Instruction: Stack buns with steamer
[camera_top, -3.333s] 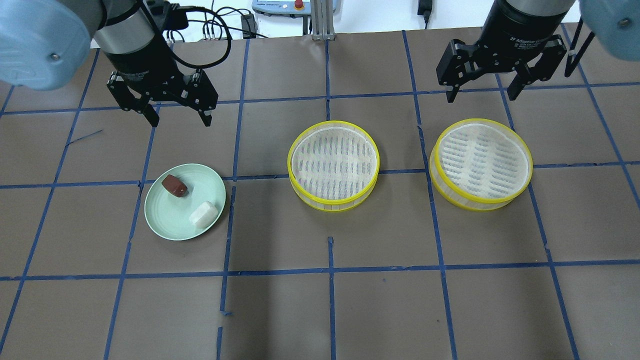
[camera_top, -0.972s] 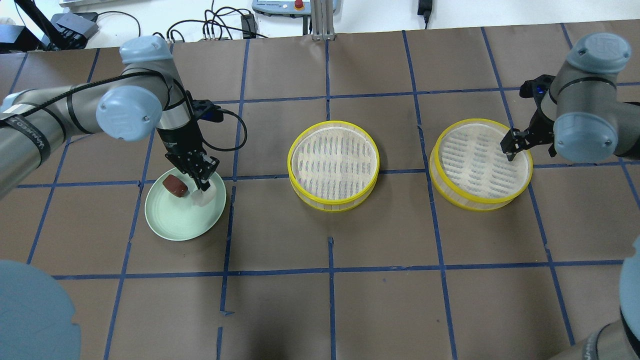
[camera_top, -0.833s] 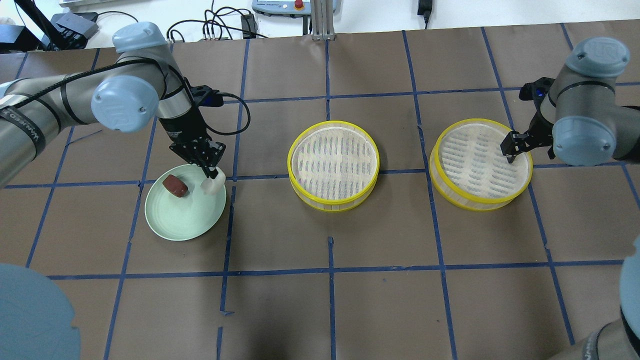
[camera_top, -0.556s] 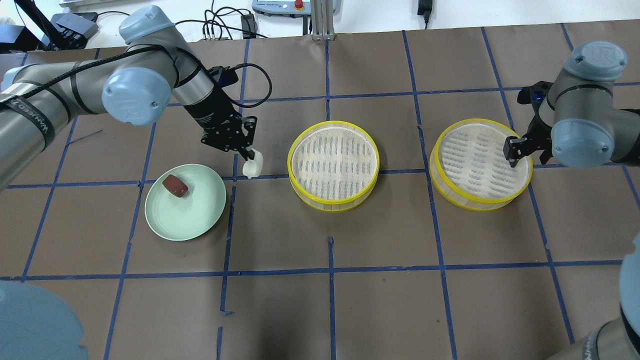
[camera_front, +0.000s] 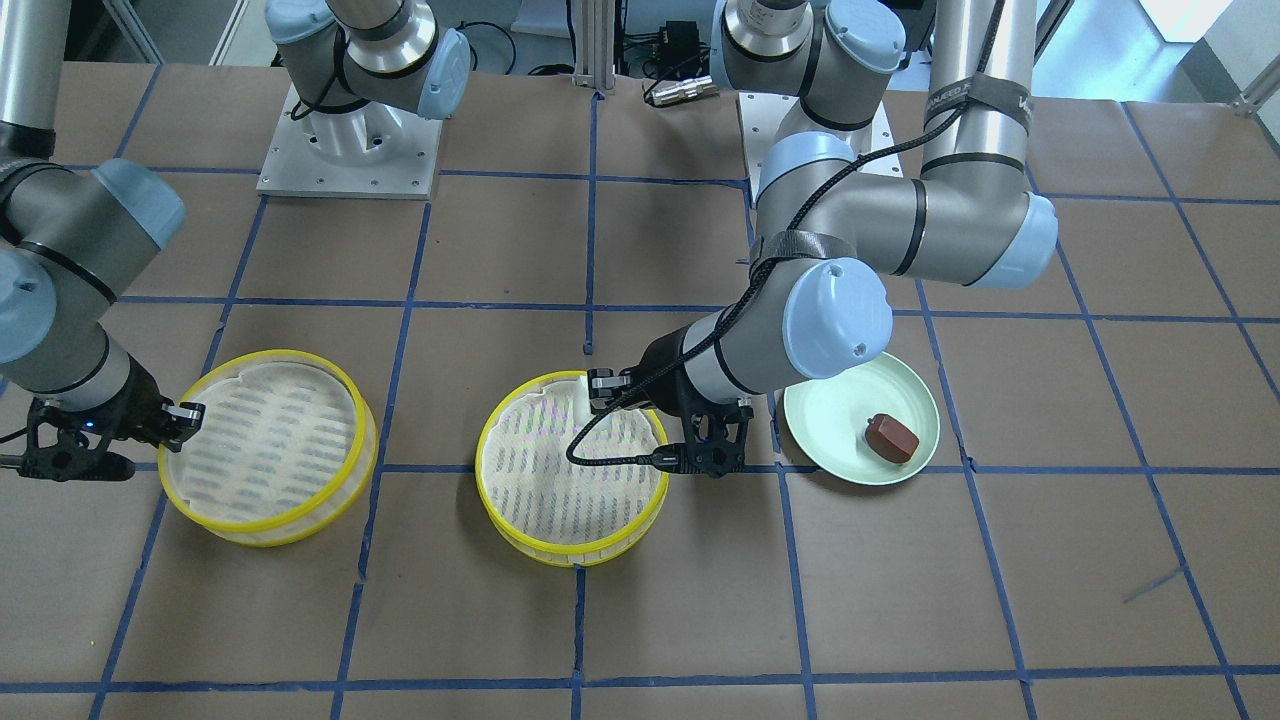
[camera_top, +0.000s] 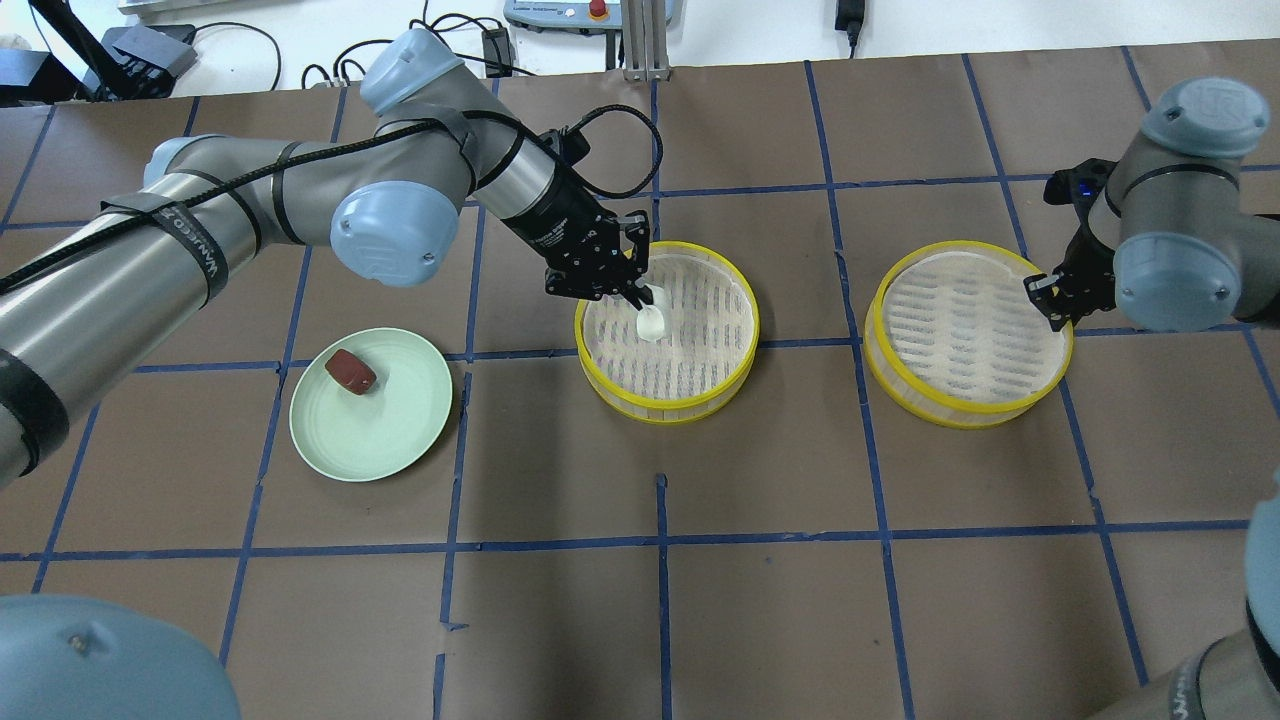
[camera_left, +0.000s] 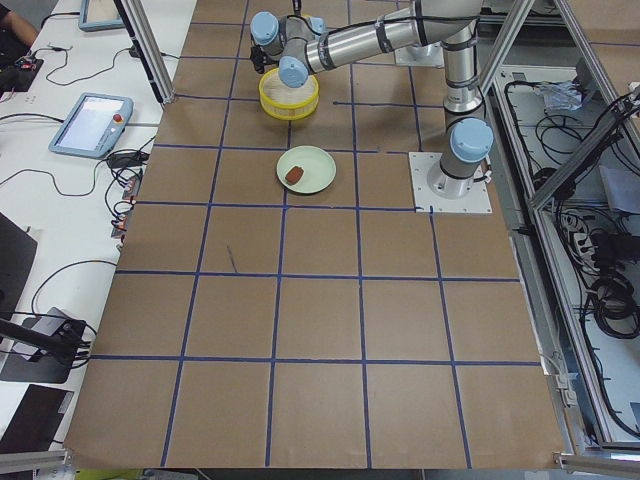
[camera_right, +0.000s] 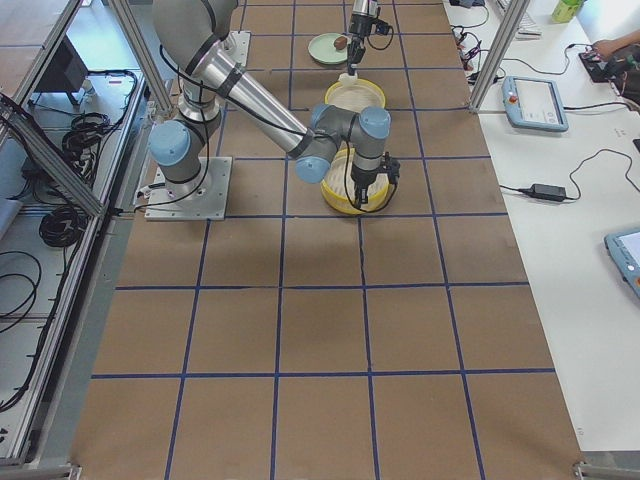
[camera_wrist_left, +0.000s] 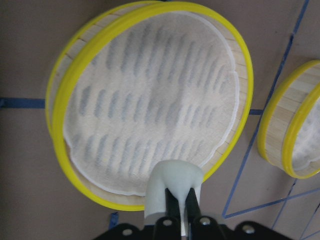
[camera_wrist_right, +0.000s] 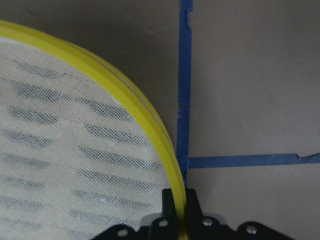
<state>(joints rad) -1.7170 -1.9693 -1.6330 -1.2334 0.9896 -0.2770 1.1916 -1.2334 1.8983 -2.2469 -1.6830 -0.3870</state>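
Overhead exterior: brown bun (camera_top: 349, 371) stays on plate (camera_top: 380, 430), far left. L gripper (camera_top: 640, 298), jaws pinching white bun (camera_top: 652, 323), has carried it off plate to over mid steamer (camera_top: 665, 410); release prob. next. R gripper (camera_top: 1048, 300) jaws now clamp R steamer (camera_top: 960, 415) rim, likely ready for stacking.

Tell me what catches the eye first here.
The left hand holds a white bun over the middle yellow-rimmed basket. The right hand pinches the rim of the other basket, and a brown bun lies on the green plate.
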